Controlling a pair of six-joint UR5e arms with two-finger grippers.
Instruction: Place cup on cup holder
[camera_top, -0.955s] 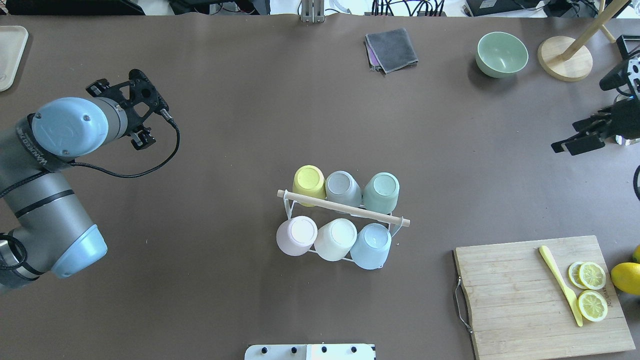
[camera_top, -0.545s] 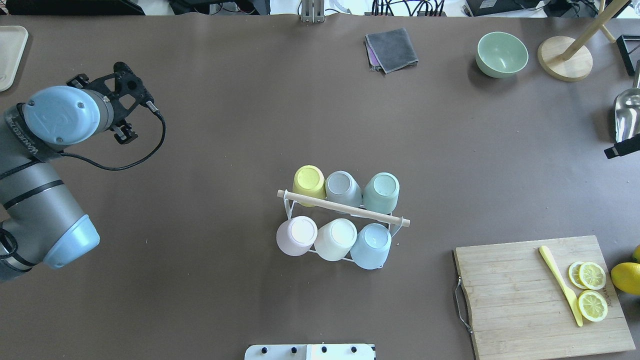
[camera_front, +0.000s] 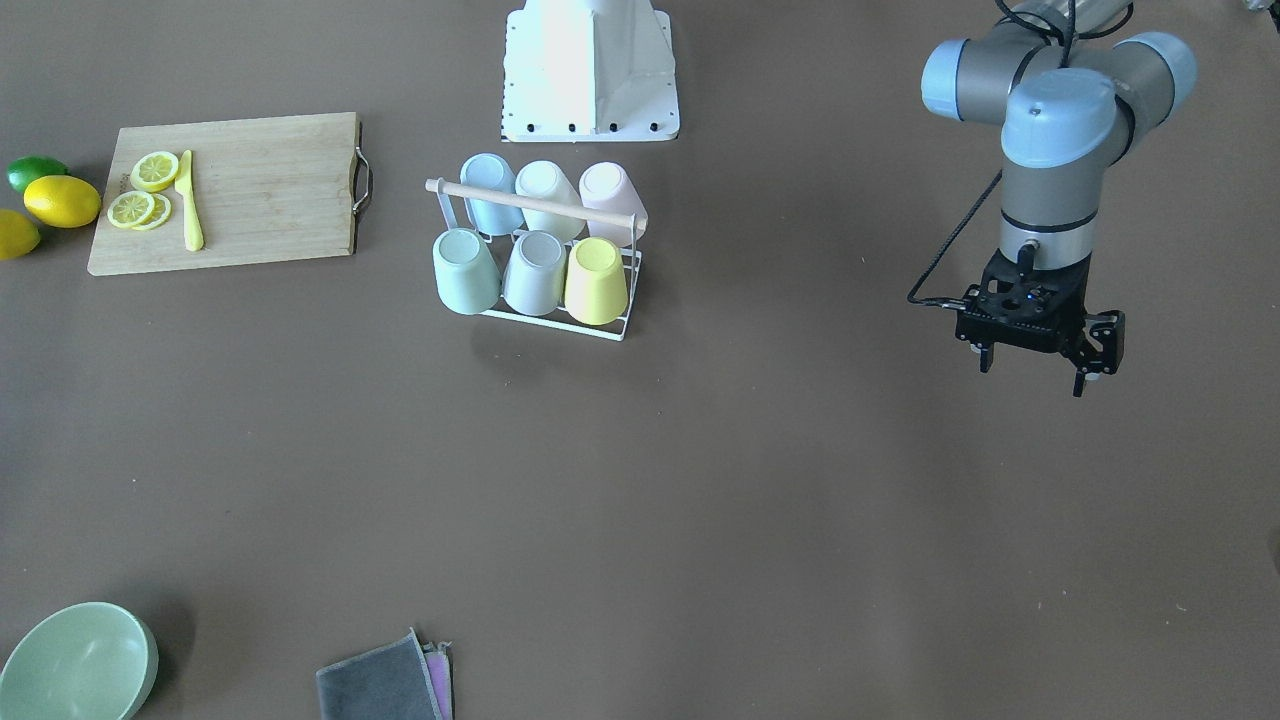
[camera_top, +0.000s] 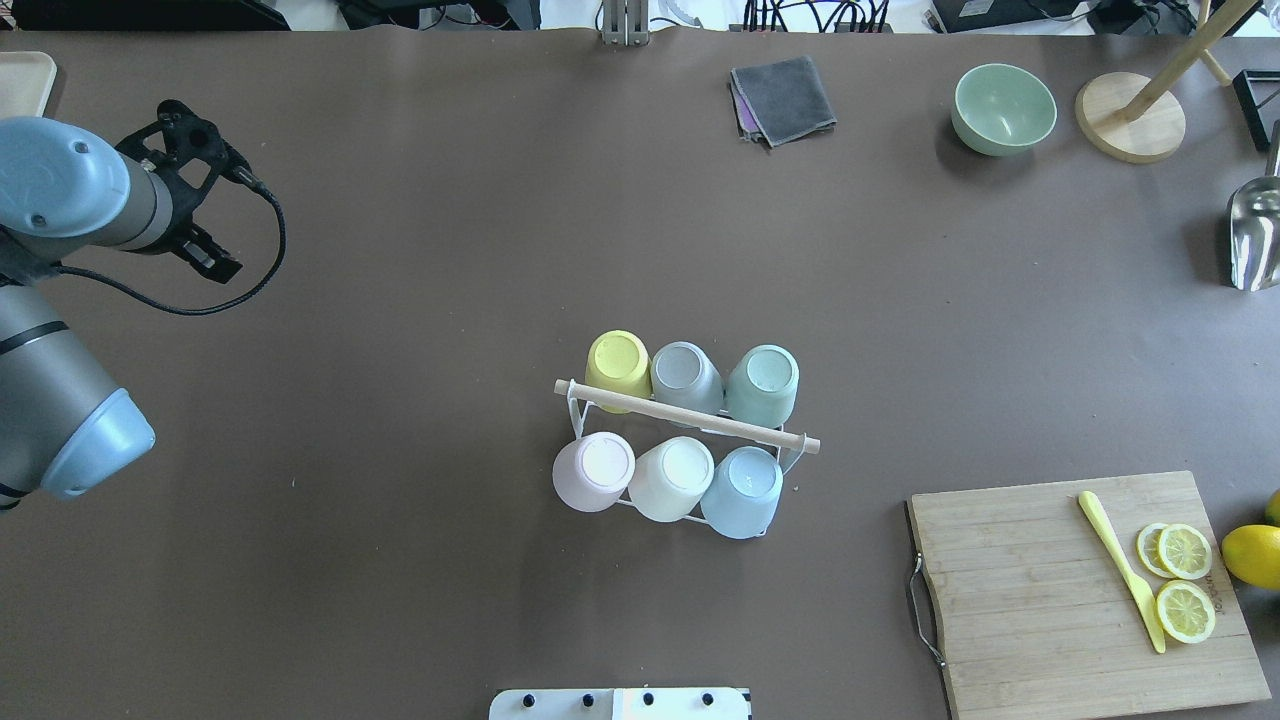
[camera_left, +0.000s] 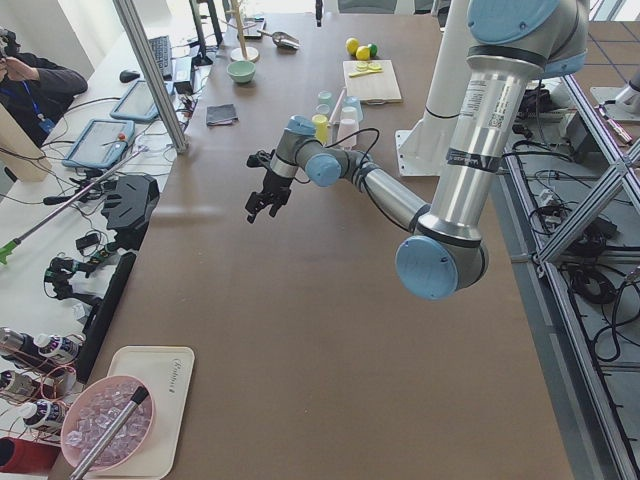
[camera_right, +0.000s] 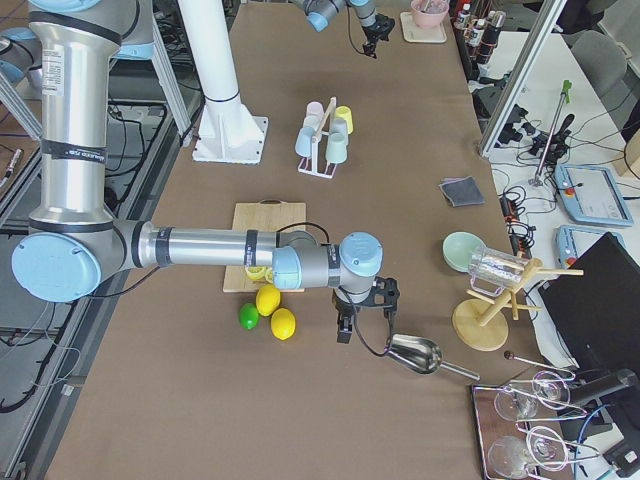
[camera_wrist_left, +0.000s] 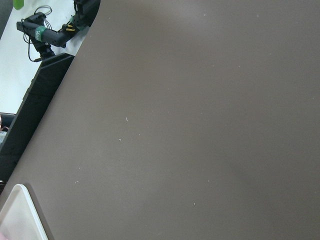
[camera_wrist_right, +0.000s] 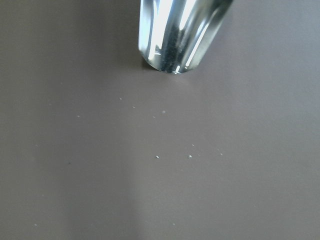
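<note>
The cup holder (camera_top: 690, 415), a white wire rack with a wooden rod handle, stands mid-table; it also shows in the front-facing view (camera_front: 535, 203). Six cups sit upside down on its prongs: yellow (camera_top: 617, 362), grey (camera_top: 683, 372) and green (camera_top: 763, 380) on the far side, pink (camera_top: 594, 470), cream (camera_top: 672, 478) and blue (camera_top: 745, 490) on the near side. My left gripper (camera_front: 1032, 375) is open and empty above bare table, far to the rack's left (camera_top: 190, 225). My right gripper (camera_right: 362, 312) shows only in the exterior right view, beside a metal scoop; it is open.
A wooden cutting board (camera_top: 1050, 600) with lemon slices and a yellow knife lies front right. A metal scoop (camera_top: 1255, 235) lies at the right edge. A green bowl (camera_top: 1003, 108), a wooden stand (camera_top: 1130, 115) and a grey cloth (camera_top: 783, 98) sit at the back.
My left arm has swung further left and toward the table's far edge. My right gripper has gone out of the overhead view at the right edge, uncovering the metal scoop.
</note>
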